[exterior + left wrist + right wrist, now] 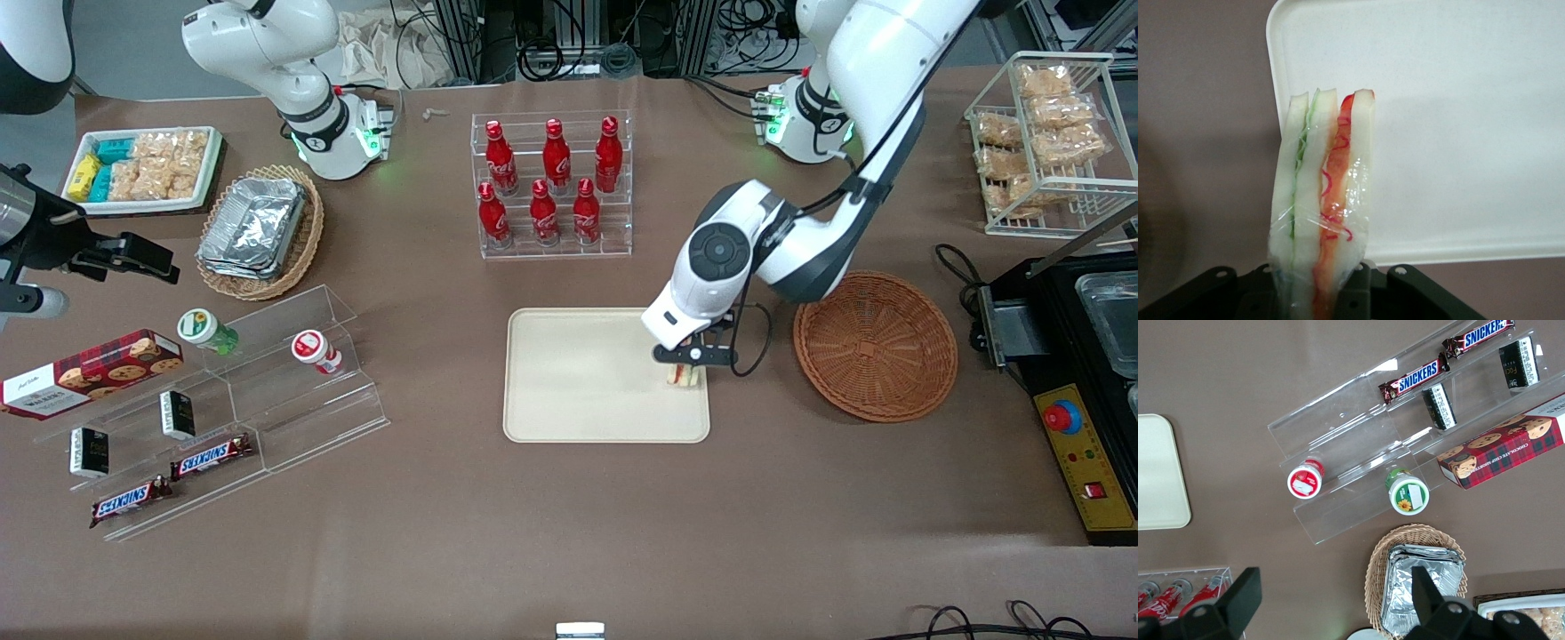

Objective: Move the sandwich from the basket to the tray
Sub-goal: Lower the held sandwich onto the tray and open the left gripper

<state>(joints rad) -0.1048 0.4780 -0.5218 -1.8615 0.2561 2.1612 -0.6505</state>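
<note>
**Cream tray is receiving the wrapped sandwich**

Cream-beige plastic is lying under the load now; the tool point(686, 357) is hanging over the tray point(578, 382), close to the edge that faces the basket point(876, 345), and it is clamping the sandwich point(683, 375) by one end. In the left wrist view the sandwich point(1323, 213) is standing out from the black fingers point(1225, 293), wrapped in clear film, with green filling in one layer and red-orange filling in the other; the tray point(1458, 120) is showing under it, with its rounded corner near the bread and brown worktop point(1198, 100) beside. The basket is sitting empty on the worktop point(569, 533), just beside the tray, toward the working arm's end.

I am judging that the carrying is nearly done and only the lowering and release are remaining. Several things could be going wrong from here: the sandwich is so near the rim that a release now may be leaving it leaning on the rim or sliding to the worktop; the film looks slippery and loose, so it may be sticking to one finger and dragging the wedge when the tool is opening; a drop from height may be tipping the narrow wedge over, since it is tall and thin.
</note>
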